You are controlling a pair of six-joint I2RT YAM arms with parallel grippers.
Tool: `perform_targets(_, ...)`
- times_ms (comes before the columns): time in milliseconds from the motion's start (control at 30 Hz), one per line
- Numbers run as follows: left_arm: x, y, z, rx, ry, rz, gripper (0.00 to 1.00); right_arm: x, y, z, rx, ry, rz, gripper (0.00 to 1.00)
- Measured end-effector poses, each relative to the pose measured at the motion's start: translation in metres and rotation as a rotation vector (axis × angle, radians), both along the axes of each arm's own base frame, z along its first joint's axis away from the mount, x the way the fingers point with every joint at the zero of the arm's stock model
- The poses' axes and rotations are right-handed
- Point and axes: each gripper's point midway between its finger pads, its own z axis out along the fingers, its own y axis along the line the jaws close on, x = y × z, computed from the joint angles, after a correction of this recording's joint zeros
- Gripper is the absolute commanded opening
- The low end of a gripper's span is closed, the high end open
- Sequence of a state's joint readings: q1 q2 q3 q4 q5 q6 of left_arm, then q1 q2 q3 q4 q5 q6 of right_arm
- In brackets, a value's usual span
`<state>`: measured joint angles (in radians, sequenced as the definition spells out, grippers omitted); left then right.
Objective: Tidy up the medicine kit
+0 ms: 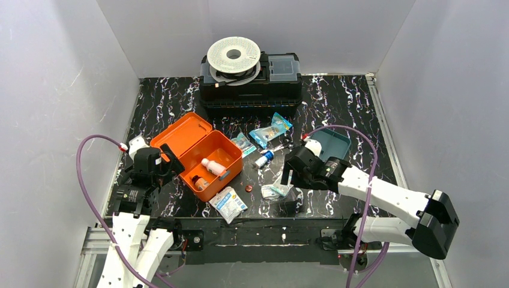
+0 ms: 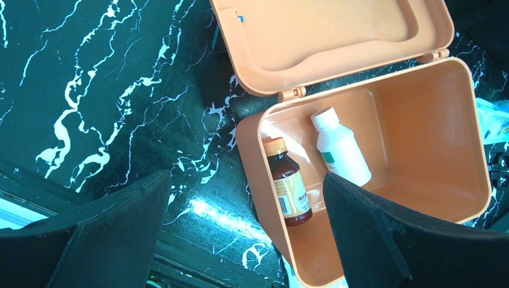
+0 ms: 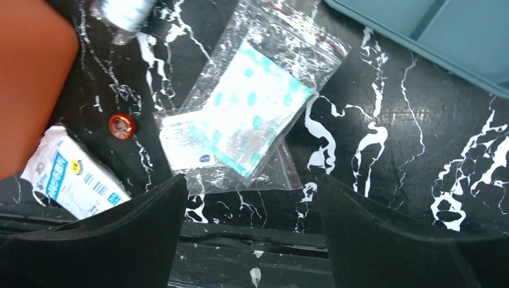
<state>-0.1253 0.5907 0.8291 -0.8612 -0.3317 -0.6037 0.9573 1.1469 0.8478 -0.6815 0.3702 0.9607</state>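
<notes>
the right pincer (image 3: pixel 249 180) is hovering wide open and empty over a clear zip bag (image 3: pixel 246 120) lying flat on the worktop (image 3: pixel 390 150). the left pincer (image 2: pixel 246 180) is standing open, gripping nothing, at the near corner of the orange medicine kit (image 2: pixel 420 120), which is sitting lid-back at the worktop's left, holding a brown bottle (image 2: pixel 288 186) and a white bottle (image 2: pixel 339 150). its teal tray (image 3: pixel 456 36) is lying apart, beyond the bag. risk: the thin, slick bag is likely sliding or crumpling under a closing pincer, or slipping free during lifting.

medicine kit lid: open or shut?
Open. The medicine kit lid is swung back on its hinges, baring a white bottle and an amber bottle lying inside.
</notes>
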Motion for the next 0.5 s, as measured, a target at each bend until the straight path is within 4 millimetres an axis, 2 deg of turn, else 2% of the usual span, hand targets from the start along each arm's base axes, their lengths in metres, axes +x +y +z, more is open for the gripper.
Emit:
perform_targets(67,0.0,-0.002,-0.001,-0.004,0.004,-0.013,0.98,-0.002,-0.006,-0.01,0.003,0.024,-0.031,0.85)
perform_targets(200,0.001,-0.006,-0.002,-0.013,0.007,-0.036,0.98,-0.001,-0.009,-0.016,0.024,0.047,-0.068,0.85)
perform_targets(400,0.004,-0.01,-0.001,-0.022,0.0,-0.059,0.98,0.022,0.001,-0.012,0.083,0.041,-0.13,0.85)
perform_targets(500,0.005,-0.011,-0.001,-0.024,0.0,-0.066,0.98,0.036,0.014,-0.009,0.116,0.045,-0.16,0.85)
